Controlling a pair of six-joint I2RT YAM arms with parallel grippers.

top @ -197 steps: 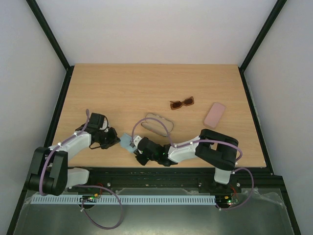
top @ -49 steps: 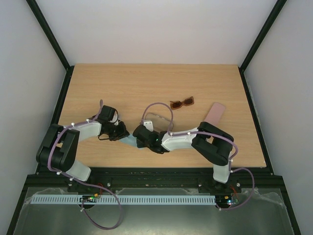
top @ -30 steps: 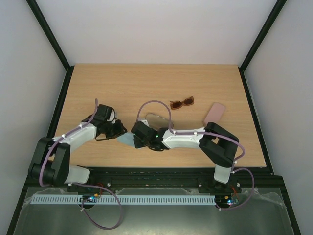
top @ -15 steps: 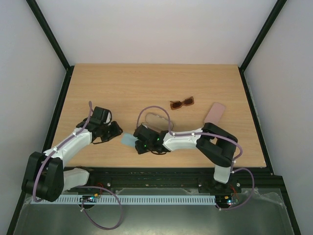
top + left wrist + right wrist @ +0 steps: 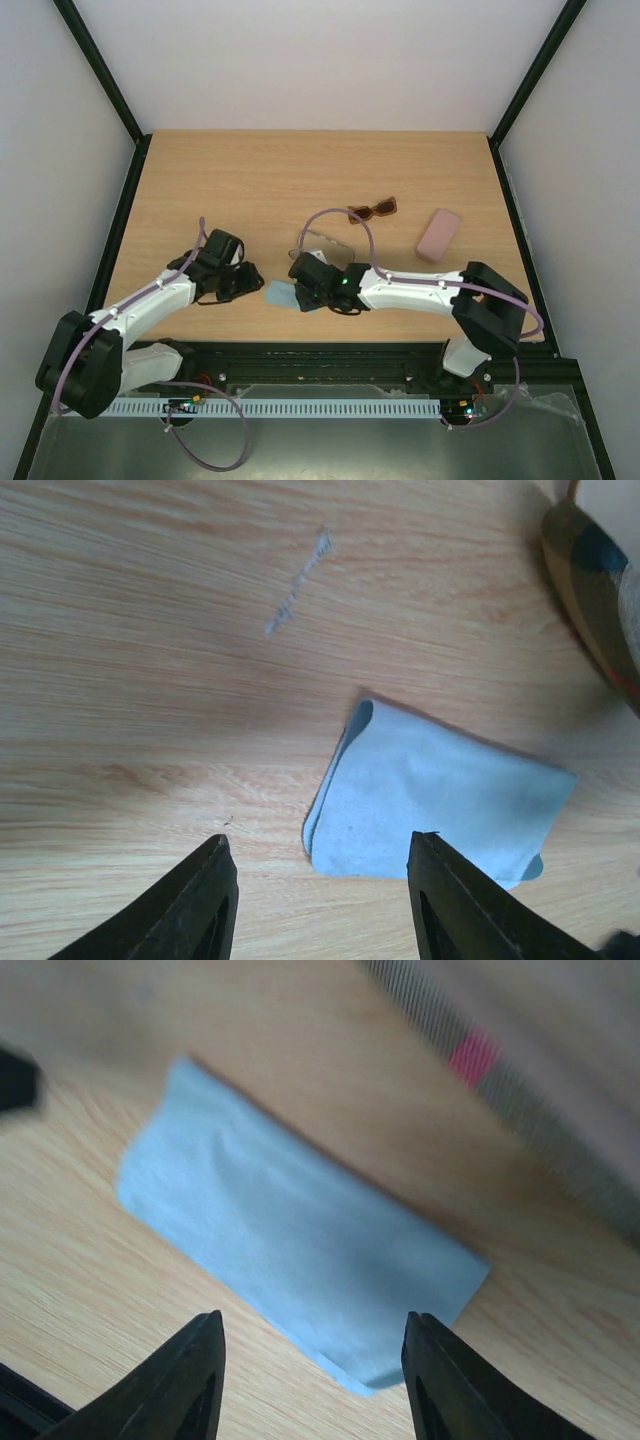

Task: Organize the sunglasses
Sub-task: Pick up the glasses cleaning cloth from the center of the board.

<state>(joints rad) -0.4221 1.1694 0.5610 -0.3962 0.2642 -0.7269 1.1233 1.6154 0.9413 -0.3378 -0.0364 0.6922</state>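
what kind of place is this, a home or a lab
Most likely a robot test cell in a lab: a wooden table boxed in by plain white walls and black frame bars, two arms bolted at its near edge, and a few props like sunglasses and a pink case.

Blue cloth [image 5: 290, 1250] — beyond parted claw [image 5: 312, 1328]

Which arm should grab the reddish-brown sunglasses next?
Right, likely. The reddish-brown sunglasses lie nearer the open right pincer, on that arm's side; the left pincer sits farther off, beyond the blue cloth.
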